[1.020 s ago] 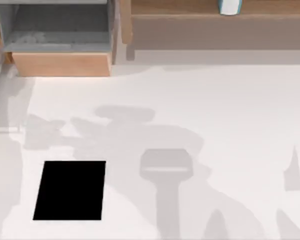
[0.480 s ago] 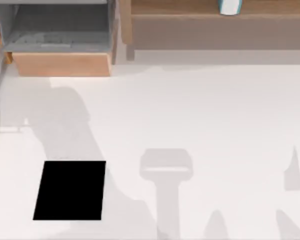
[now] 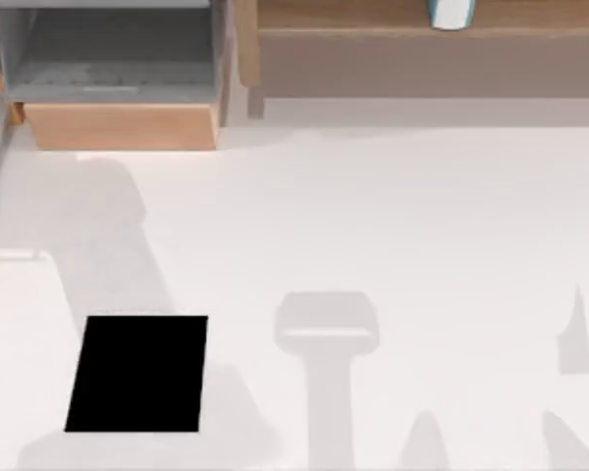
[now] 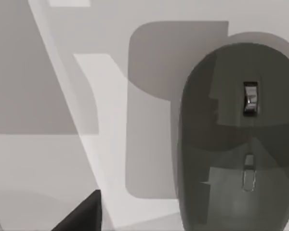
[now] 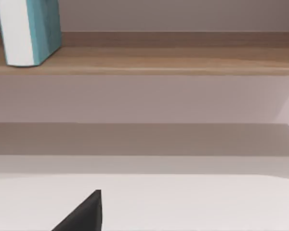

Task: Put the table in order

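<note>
Overhead camera looking down on table, wrist cameras close, right facing shelf

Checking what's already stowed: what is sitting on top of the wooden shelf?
A white and teal box stands upright on the wooden shelf, in the right half of the top view. Its upper part is cut off by the picture edge; the space under the shelf is shadowed.

Even, bright light is washing over the white bench, and soft grey shadows are falling across its left and lower parts (edges faintly blurred), with no glare anywhere.
</note>
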You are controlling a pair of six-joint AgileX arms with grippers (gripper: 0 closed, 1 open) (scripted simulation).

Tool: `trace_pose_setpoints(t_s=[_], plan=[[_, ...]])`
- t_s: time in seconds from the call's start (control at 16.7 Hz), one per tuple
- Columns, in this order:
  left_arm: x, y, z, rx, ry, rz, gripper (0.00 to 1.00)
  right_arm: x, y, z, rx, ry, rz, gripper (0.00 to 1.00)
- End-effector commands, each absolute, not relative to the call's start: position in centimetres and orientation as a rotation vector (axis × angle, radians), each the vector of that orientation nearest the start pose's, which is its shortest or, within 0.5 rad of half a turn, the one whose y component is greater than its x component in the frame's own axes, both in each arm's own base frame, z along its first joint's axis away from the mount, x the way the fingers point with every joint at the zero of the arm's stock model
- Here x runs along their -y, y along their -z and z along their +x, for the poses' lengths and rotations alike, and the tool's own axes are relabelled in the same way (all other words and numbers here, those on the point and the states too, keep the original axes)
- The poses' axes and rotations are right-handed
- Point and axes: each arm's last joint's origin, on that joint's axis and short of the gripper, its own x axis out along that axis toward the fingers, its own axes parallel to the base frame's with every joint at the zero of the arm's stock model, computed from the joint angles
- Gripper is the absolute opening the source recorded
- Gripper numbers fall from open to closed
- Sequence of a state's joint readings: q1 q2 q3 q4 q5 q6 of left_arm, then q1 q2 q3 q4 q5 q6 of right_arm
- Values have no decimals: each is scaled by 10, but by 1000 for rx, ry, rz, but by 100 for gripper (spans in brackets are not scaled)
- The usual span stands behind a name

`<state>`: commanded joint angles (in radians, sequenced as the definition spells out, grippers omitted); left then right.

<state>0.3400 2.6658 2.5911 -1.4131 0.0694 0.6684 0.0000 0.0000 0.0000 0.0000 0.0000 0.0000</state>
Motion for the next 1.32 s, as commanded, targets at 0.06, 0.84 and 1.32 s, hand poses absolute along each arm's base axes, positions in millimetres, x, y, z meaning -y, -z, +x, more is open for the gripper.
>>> trace_pose_setpoints(t_s=[0.06, 0.84, 1.32], plan=[[-178, -164, 486, -1454, 254, 235, 100, 1, -160, 106, 0, 0, 0, 100], [-178, -137, 489, -1452, 252, 235, 100, 1, -160, 106, 0, 0, 0, 100], [-177, -134, 489, -1454, 254, 235, 70, 1, -160, 106, 0, 0, 0, 100]])
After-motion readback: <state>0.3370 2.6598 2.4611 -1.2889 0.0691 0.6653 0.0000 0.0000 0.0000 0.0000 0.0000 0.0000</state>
